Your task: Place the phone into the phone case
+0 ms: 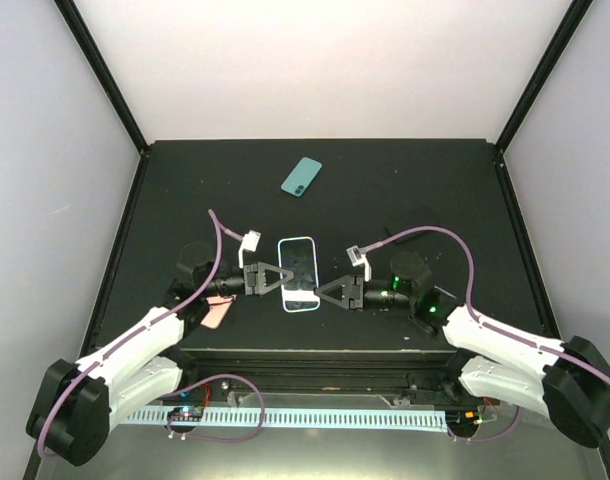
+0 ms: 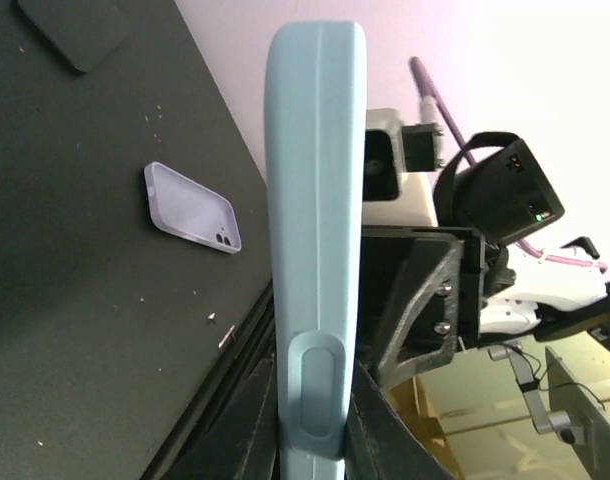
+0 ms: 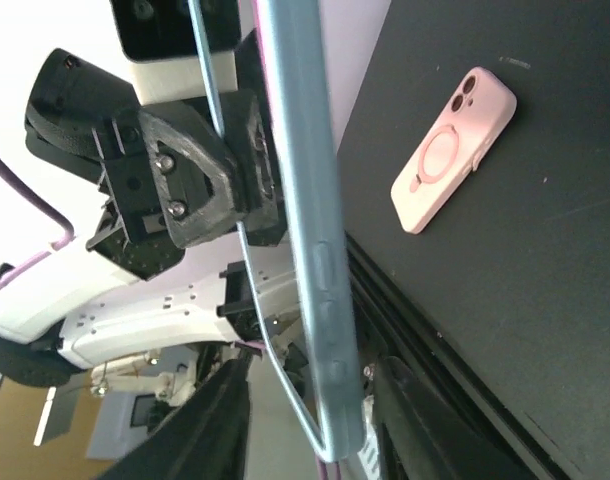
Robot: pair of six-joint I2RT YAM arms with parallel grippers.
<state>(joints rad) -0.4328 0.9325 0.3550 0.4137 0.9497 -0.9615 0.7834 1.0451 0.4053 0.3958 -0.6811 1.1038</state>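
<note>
The blue-rimmed phone (image 1: 298, 262) is clamped by the left tool (image 1: 281, 277) alone; the right tool (image 1: 319, 291) is parted around its edge; a drop is risked.

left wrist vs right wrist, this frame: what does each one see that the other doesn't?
Left wrist only: the pale lavender phone case lying flat on the table, plus a dark flat item at the frame's top left. Right wrist only: a pink phone with a ring mark, lying flat. Both: the light blue-edged phone seen edge-on in the foreground, and the black table.
</note>
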